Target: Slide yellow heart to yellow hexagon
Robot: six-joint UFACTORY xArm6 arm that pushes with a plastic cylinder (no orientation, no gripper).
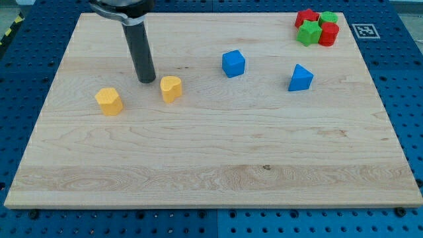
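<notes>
My tip (146, 80) down on the wooden board (218, 178), no jaws to open or close, holding nothing; planted just up and to the view's left of the yellow heart (171, 88), close but seemingly not touching. Yellow hexagon (109, 101) further toward the view's left, slightly lower, apart from the heart. Task apparently unfinished: gap between the two not yet closed. Likely needed: getting round to the heart's right side, then pushing leftward.
</notes>
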